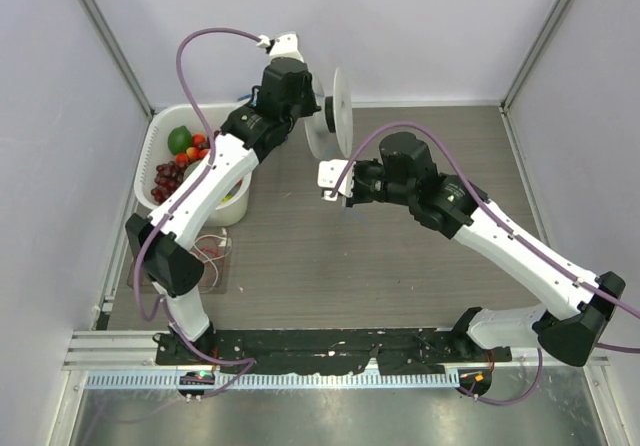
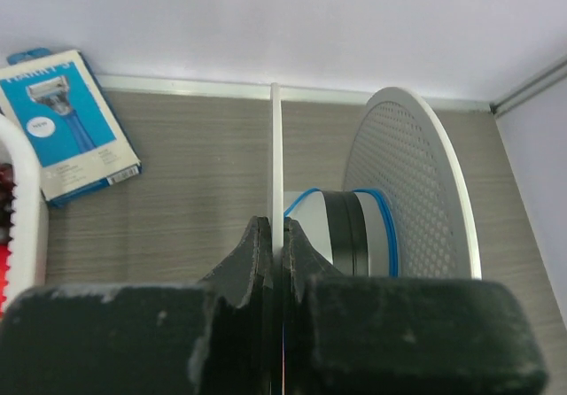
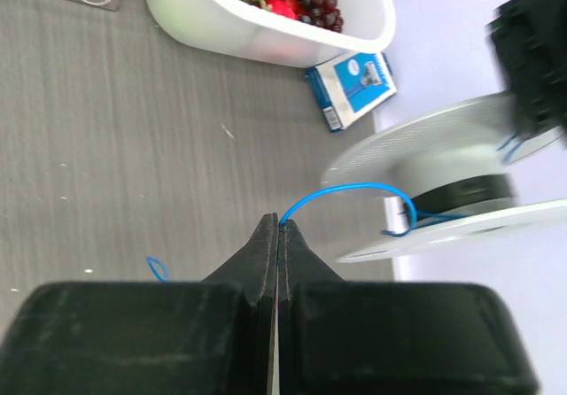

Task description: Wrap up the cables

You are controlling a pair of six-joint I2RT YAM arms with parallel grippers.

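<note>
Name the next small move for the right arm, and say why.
Probably sweep the right gripper around the spool's hub, laying on another turn. Its jaws are shut on the blue cable, which arcs slackly to the hub, where some blue is already wound. The left gripper is clamped on one flange, holding the spool upright.
</note>
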